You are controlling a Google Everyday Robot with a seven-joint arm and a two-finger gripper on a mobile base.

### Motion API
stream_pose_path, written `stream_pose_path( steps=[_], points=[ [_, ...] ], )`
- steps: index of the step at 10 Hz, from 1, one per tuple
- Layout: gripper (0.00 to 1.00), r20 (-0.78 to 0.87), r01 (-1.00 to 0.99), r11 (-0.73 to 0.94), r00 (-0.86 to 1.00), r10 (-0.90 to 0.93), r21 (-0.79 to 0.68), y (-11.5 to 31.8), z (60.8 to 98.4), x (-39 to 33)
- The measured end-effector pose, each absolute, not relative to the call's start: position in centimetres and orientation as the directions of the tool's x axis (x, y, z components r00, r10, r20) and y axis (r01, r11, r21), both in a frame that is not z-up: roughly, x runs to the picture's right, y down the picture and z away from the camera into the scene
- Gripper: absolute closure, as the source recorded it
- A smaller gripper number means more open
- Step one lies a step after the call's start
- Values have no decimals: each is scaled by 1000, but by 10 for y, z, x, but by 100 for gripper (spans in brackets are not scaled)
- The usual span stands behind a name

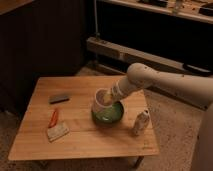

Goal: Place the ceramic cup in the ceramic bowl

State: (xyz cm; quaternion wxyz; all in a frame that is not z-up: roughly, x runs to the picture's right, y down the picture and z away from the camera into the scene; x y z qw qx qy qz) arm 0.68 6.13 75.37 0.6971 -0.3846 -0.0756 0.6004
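In the camera view, the robot's arm (165, 82) reaches in from the right edge of the frame and slopes down toward the middle, ending at the pincer (111, 94), which sits just below centre. The pincer appears closed on the upper rim of the ceramic cup (101, 100), gripping it near the mouth; its own fingers are hard to separate from the cup's wall. The cup hangs at the left rim of the ceramic bowl (113, 113), its lower part overlapping the bowl's left edge, and whether its base already touches the glaze cannot be told. Holding by the rim most likely leaves the base free to go down into the bowl without the arm striking the far wall.

The cup is plain white, tall and wide-mouthed, leaning slightly with its opening turned up and toward the camera, so the paler inside shows. The bowl is round, dark green outside with a lighter green inside, and wider than the cup.

All of this rests on a light wooden table (82, 137) filling the lower middle of the frame. A small white bottle (140, 122) stands right of the bowl, near but apart from it. At lower left lie an orange-handled tool (53, 118) and a pale block (58, 132), with a dark flat object (59, 98) above them, all well apart from the bowl.
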Motion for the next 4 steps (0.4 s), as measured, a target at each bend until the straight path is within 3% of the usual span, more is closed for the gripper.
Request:
stream_pose_path(
  steps=[1, 4],
  points=[
    [39, -358, -780, -21, 264, 896, -626, 60, 756, 8],
    [15, -356, -779, -18, 266, 896, -626, 54, 761, 13]
  ],
)
